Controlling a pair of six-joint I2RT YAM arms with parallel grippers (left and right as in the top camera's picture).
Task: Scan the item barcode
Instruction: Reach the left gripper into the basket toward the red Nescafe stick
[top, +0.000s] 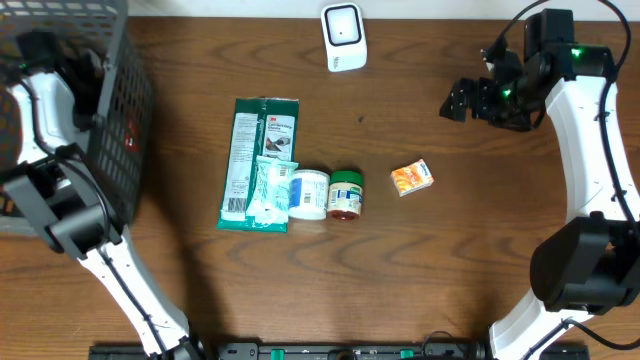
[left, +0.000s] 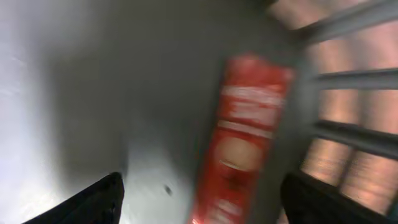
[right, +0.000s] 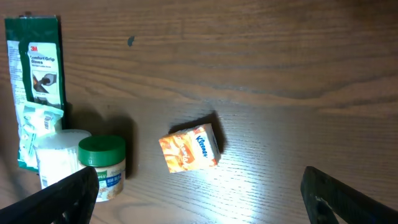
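Left fingers (left: 93, 202) stand wide over a blurred red box (left: 249, 137) inside the basket (top: 135, 120); right fingers (right: 56, 199) wide, holding nothing.

In your left wrist view everything is smeared: the red box (left: 245, 143) in the basket (left: 348, 74) carries lettering you cannot read, its lower end runs off the bottom edge, and the left gripper (left: 202, 190) shows only as two dark tips cut off at the lower corners. From overhead, the basket's mesh wall hides that gripper's fingertips and most of the box, and the picture's top and left edges clip the basket. In your right wrist view the right gripper (right: 199, 193) shows only tips at the bottom corners, one covering the white tub's (right: 59, 152) base, and any barcode is too small to tell.
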